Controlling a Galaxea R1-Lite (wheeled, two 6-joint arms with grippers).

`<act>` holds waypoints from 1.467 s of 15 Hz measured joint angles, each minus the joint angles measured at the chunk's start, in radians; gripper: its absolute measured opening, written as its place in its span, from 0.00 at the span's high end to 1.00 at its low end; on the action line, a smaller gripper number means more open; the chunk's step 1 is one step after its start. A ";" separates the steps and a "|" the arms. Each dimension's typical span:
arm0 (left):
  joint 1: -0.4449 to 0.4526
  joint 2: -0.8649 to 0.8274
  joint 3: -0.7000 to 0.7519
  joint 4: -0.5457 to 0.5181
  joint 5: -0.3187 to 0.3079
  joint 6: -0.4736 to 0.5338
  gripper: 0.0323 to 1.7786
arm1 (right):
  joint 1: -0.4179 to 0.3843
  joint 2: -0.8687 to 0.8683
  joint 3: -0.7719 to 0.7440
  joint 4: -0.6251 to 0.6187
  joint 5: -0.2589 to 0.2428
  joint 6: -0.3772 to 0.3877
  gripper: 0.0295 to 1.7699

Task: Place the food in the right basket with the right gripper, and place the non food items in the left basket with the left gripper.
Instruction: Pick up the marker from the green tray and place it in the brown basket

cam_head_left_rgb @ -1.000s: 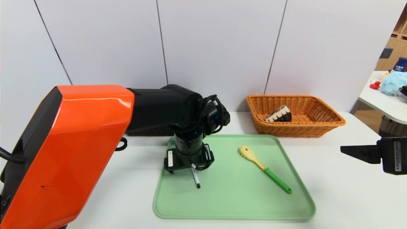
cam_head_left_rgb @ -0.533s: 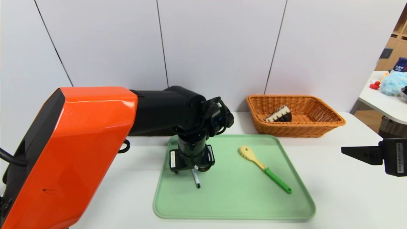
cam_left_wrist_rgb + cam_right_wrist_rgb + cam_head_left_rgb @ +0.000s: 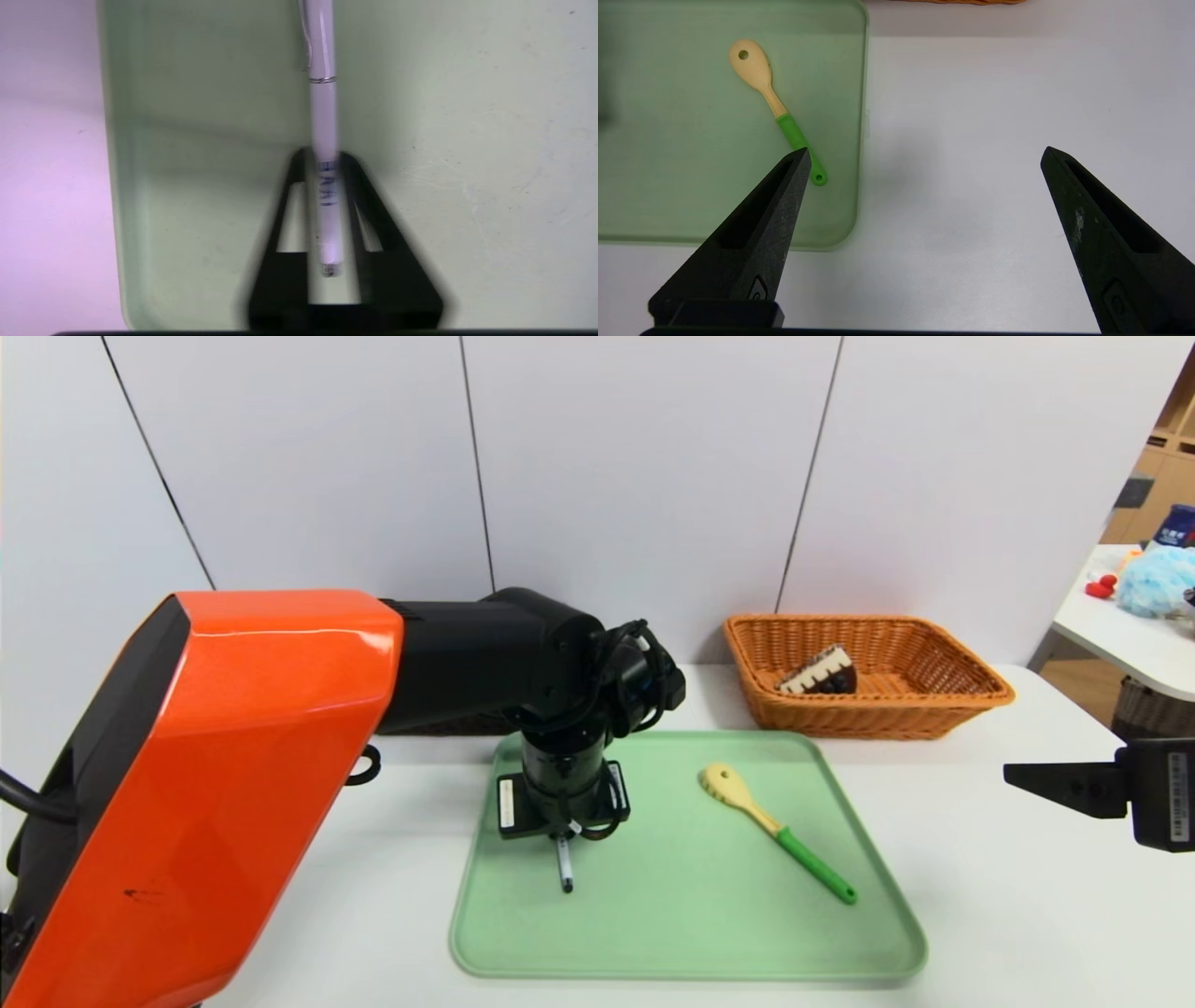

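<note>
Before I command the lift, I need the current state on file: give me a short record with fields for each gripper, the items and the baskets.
left gripper: closed on the slim white pen, over the green rectangular tray
right gripper: open, off the tray's right side, holding nothing
pale yellow slotted spoon with green handle: lying on the tray
chocolate cake wedge with cream-coloured sides: in the orange-tan wicker basket
dark brown basket: behind the left arm, mostly hidden; contents cannot be seen
</note>
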 joint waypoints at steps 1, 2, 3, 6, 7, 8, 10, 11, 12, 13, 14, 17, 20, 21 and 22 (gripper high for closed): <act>0.000 0.000 0.000 0.000 0.000 0.000 0.99 | 0.000 0.000 -0.002 -0.001 0.000 -0.002 0.04; 0.000 0.000 0.000 0.000 0.000 0.000 0.99 | 0.000 0.000 -0.004 0.000 0.000 -0.003 0.04; 0.000 0.000 0.000 0.000 0.000 0.000 0.99 | 0.000 0.000 -0.006 -0.001 0.000 -0.003 0.04; -0.004 -0.003 0.000 0.000 0.001 -0.001 0.99 | 0.001 0.002 -0.008 -0.003 0.001 -0.004 0.04; -0.014 -0.010 0.000 0.000 0.004 0.002 0.99 | 0.001 0.003 -0.008 -0.002 0.001 -0.003 0.04; -0.033 -0.019 0.001 0.000 0.021 0.014 0.99 | 0.001 0.004 -0.007 -0.002 0.001 -0.003 0.04; -0.063 -0.033 0.002 -0.003 0.098 0.034 0.99 | 0.001 0.005 -0.005 -0.001 0.001 -0.002 0.04; -0.076 -0.045 0.001 -0.004 0.136 0.043 0.99 | 0.001 0.005 -0.003 0.000 0.001 -0.002 0.04; -0.090 -0.064 0.000 -0.006 0.149 0.054 0.99 | 0.001 0.004 0.000 0.001 0.001 -0.001 0.04; -0.107 -0.086 0.000 -0.008 0.153 0.068 0.99 | 0.001 0.003 0.002 0.002 0.001 0.000 0.04; -0.125 -0.115 0.000 -0.012 0.157 0.090 0.99 | 0.001 0.002 0.006 0.002 0.002 0.001 0.04; -0.141 -0.194 0.000 -0.026 0.199 0.168 0.99 | 0.001 0.000 0.013 0.002 0.003 0.001 0.04; -0.145 -0.257 -0.001 -0.087 0.233 0.201 0.99 | 0.001 -0.001 0.024 0.002 0.004 0.001 0.04; -0.129 -0.276 -0.001 -0.129 0.237 0.210 0.99 | 0.001 -0.003 0.029 0.002 0.004 0.001 0.04; -0.105 -0.291 -0.001 -0.165 0.243 0.221 0.99 | 0.001 -0.005 0.032 0.002 0.004 0.001 0.04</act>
